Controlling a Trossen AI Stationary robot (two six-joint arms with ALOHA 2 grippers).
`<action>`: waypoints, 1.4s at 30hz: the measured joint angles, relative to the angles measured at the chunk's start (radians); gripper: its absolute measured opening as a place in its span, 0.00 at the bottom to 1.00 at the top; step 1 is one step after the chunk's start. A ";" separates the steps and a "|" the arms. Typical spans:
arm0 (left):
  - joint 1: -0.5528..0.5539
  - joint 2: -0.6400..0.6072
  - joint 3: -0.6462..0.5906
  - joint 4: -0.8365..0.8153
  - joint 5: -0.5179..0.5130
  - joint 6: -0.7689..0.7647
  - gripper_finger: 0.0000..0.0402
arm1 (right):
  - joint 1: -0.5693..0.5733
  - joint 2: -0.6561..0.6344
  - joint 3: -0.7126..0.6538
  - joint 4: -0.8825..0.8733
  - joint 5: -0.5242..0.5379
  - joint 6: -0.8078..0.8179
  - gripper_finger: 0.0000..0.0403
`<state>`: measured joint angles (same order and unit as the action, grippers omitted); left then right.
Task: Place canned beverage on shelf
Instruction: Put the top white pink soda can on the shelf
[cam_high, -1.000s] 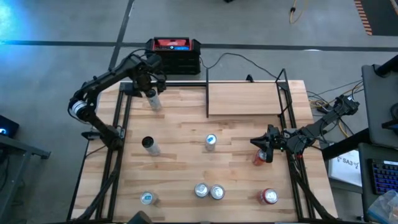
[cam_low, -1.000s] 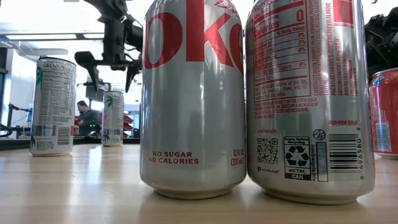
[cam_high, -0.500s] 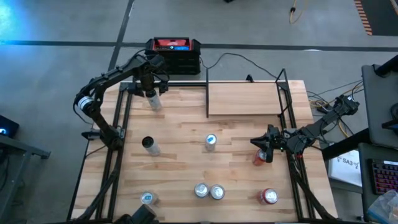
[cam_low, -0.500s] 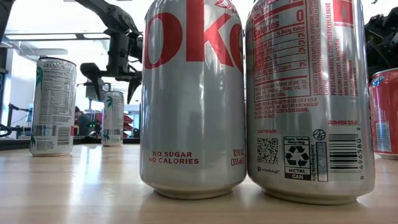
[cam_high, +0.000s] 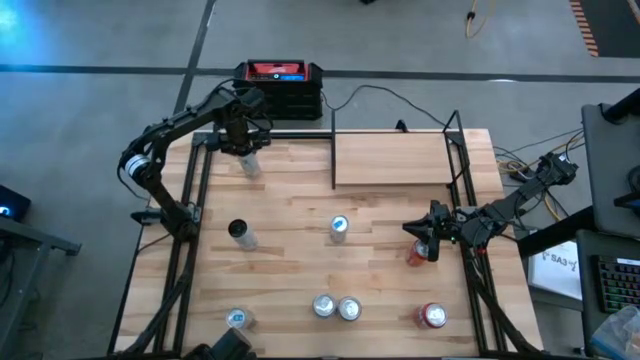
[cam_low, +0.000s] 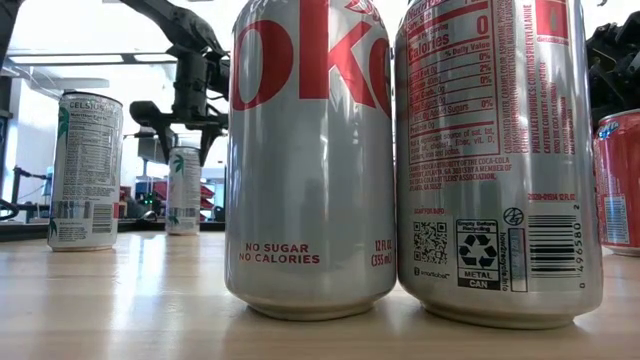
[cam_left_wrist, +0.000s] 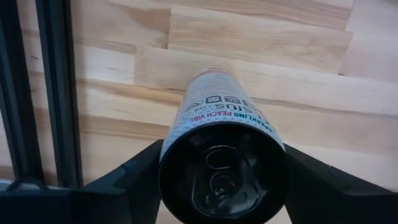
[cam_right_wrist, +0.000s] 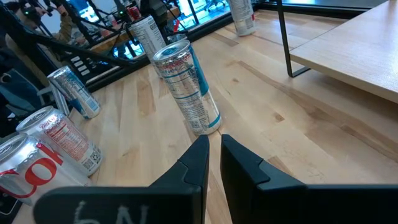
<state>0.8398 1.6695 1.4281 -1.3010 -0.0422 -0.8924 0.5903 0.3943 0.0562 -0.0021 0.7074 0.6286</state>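
Peach Celsius can (cam_high: 248, 160) stands near my table's (cam_high: 300, 255) far-left corner, close beside the black frame rods (cam_left_wrist: 56, 93); bare wood lies between it and the shelf (cam_high: 395, 158). My left gripper (cam_high: 243, 148) now pinches its top, fingers (cam_left_wrist: 134, 171) against both sides, where a second ago they stood spread. Contact looks firm, I think. My right gripper (cam_right_wrist: 212, 163) waits pressed together near the right edge.

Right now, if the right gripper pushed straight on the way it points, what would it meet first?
Probably the slim silver-and-blue can standing just ahead of the shut right gripper; depth is hard to judge, and it may pass slightly to one side.
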 joint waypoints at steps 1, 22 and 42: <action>0.000 0.000 0.000 0.000 0.000 -0.018 0.60 | 0.000 0.000 0.000 0.000 0.000 0.000 0.07; -0.008 0.000 0.000 -0.074 0.067 -0.680 0.61 | 0.000 0.000 0.000 0.000 0.000 0.000 0.07; -0.012 0.000 0.000 -0.105 0.082 -1.146 0.63 | 0.000 0.000 0.000 0.000 0.000 0.000 0.07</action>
<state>0.8280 1.6695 1.4281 -1.4065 0.0395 -2.0384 0.5903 0.3943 0.0559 -0.0021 0.7074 0.6286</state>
